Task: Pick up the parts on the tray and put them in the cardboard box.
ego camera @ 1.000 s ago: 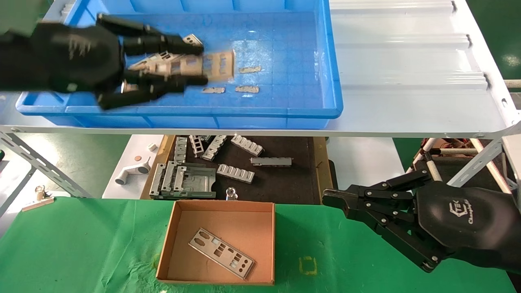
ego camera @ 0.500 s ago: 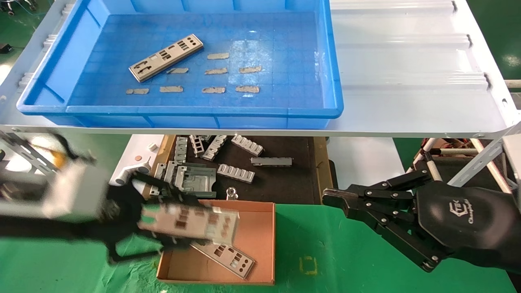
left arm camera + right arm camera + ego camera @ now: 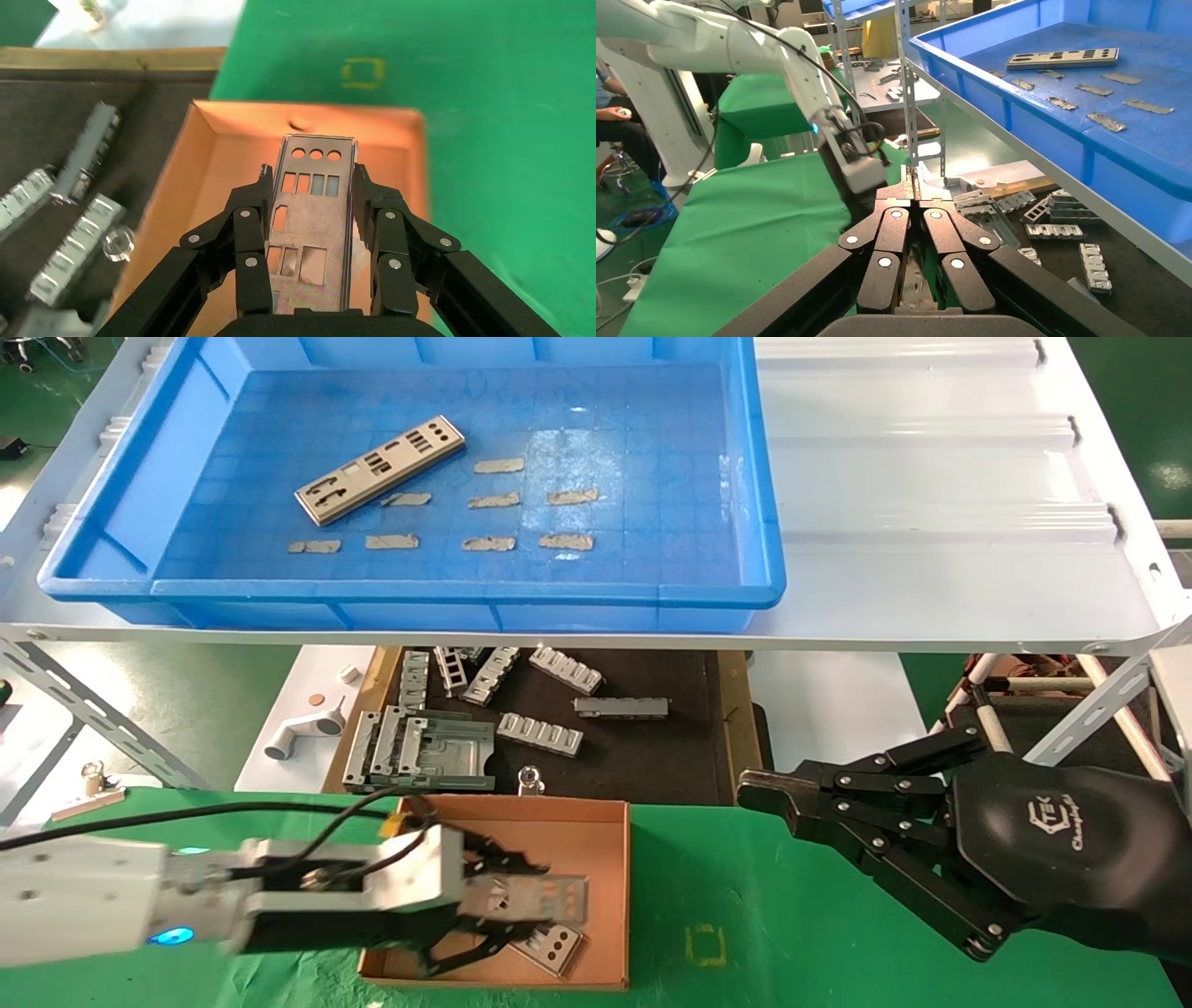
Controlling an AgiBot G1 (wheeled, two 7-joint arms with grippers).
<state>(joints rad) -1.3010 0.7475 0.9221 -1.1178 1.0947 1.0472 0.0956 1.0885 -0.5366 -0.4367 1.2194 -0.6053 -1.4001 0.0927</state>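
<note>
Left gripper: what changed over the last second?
The left gripper carried a metal plate from the blue tray down to the cardboard box and now holds it, fingers shut on its edges, above the plate already lying in the box. One plate remains in the tray, uncovered now. The right gripper stayed parked, shut, beside the box.

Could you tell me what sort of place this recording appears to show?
Probably a factory or assembly workshop: metal plates in a blue tray on a racking shelf, and ribbed brackets below it.
</note>
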